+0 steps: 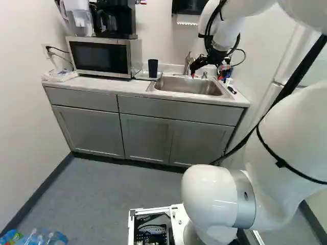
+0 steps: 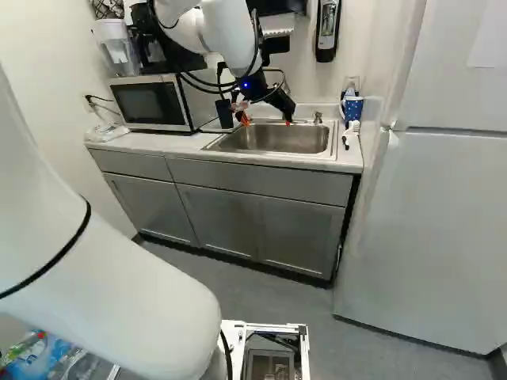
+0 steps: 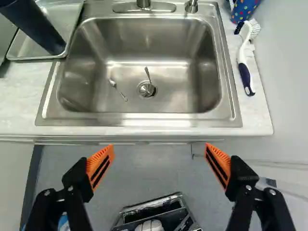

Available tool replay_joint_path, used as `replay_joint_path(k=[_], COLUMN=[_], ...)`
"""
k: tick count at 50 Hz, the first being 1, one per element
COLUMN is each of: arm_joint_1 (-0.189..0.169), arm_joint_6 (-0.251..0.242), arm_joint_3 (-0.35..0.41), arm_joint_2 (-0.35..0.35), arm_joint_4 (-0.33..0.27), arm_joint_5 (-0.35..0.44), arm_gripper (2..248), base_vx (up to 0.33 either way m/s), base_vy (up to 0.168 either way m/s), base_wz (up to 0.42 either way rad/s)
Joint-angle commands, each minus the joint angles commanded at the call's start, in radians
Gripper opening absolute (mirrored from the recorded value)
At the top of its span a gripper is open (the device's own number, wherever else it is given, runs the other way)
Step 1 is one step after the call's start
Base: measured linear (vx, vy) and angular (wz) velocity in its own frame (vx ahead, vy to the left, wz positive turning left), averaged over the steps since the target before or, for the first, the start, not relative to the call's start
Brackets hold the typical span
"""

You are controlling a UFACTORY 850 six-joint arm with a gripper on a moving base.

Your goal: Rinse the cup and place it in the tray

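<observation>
Found counter (image 1: 115,88) over grey cabinets (image 1: 148,135), running across both base views. Logged white refrigerator (image 2: 436,229) at the right of the right base view. Observed white arm (image 1: 291,138) rising from the foot of the base views and reaching toward the counter. Recorded microwave (image 1: 99,56) on the counter, with coffee maker (image 1: 116,20) and water pitcher (image 1: 77,18) on top. Located steel sink (image 3: 144,43) set into the counter, ahead of the gripper (image 2: 266,119) in the wrist view. Checked the tray (image 3: 29,49): on the counter between microwave and sink. Inspected the gripper (image 3: 159,148) in the wrist view: spread wide, orange pads well apart and facing each other, holding nothing. Located dark cup (image 3: 36,26) upright in the tray, clear of the gripper. Noted blue spotted mug (image 3: 244,8) on the counter at the sink's opposite side from the tray. Noted white brush (image 3: 244,62) with dark grip just beside the mug, lying along the sink's edge. Recorded drain (image 3: 146,89) in the sink floor, with one small utensil (image 3: 147,74) resting at it and a spoon (image 3: 118,90) lying near.
</observation>
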Motion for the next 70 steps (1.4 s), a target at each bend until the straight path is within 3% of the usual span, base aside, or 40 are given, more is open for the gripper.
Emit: replay_joint_path(k=[46,70], arm_joint_1=[0.0,0.0], arm_joint_6=[0.0,0.0], arm_joint_3=[0.0,0.0], arm_joint_2=[0.0,0.0], arm_joint_4=[0.0,0.0], arm_joint_5=[0.0,0.0], arm_gripper=[247,247], base_vx=[-0.159,-0.01], base_vy=[0.051,0.004], base_wz=[0.006,0.007])
